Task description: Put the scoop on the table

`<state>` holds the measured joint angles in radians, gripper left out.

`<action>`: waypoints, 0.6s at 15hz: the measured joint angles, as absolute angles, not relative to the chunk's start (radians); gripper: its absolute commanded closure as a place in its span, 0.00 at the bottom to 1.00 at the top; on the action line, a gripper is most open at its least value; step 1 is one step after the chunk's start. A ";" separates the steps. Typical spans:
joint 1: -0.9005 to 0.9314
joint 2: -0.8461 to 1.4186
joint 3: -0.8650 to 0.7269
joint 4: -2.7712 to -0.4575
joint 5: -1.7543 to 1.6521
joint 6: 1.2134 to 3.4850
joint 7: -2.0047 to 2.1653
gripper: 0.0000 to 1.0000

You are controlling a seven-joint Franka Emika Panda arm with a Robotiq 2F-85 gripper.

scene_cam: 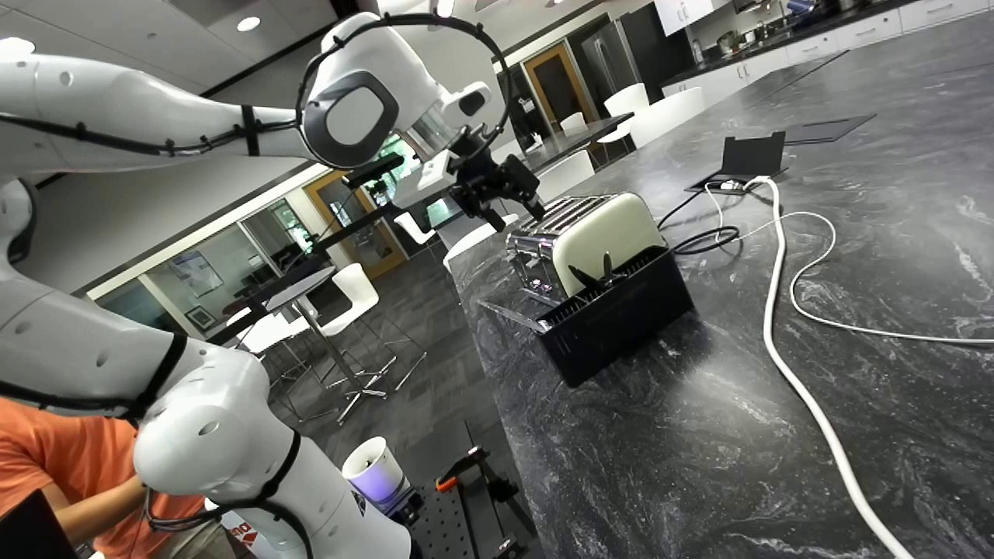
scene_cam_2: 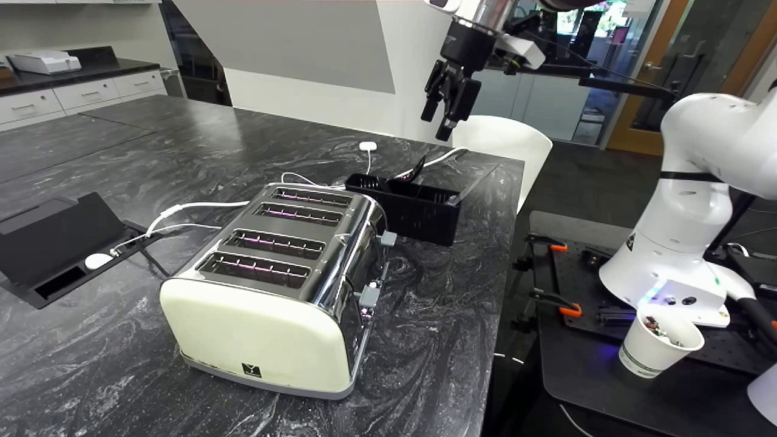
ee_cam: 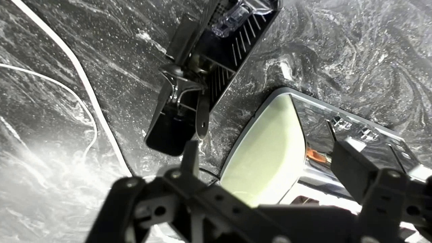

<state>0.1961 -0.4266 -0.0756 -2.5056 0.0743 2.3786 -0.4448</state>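
The table (scene_cam: pixel 738 458) is dark grey with pale marbling and shows in both exterior views. A black slatted bin (scene_cam_2: pixel 413 212) stands on it and holds several utensils. In the wrist view the bin (ee_cam: pixel 243 47) holds a clear, shiny piece (ee_cam: pixel 233 20) at its top end, a glossy dark piece (ee_cam: pixel 179 82) at its middle and a dark handle with a hole (ee_cam: pixel 202 118). I cannot tell whether the scoop is among them; parts are hidden inside the bin. My gripper (scene_cam: pixel 518 215) is open and empty, raised above the table; its fingers are wide apart in the wrist view (ee_cam: pixel 271 160).
A cream and chrome toaster (scene_cam_2: pixel 255 340) stands beside the bin, under the gripper in the wrist view. White cables (scene_cam: pixel 776 310) run across the table. A raised black outlet box (scene_cam: pixel 753 155) sits beyond the toaster. The table edge (scene_cam_2: pixel 501 315) lies on the robot's side.
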 measured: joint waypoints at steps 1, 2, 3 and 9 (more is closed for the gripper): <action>0.196 -0.394 -0.074 -2.501 0.074 2.405 -0.455 0.00; 0.196 -0.363 -0.075 -2.496 0.074 2.427 -0.469 0.00; 0.196 -0.333 -0.075 -2.489 0.074 2.442 -0.479 0.00; 0.194 -0.192 -0.064 -2.449 0.074 2.512 -0.510 0.00</action>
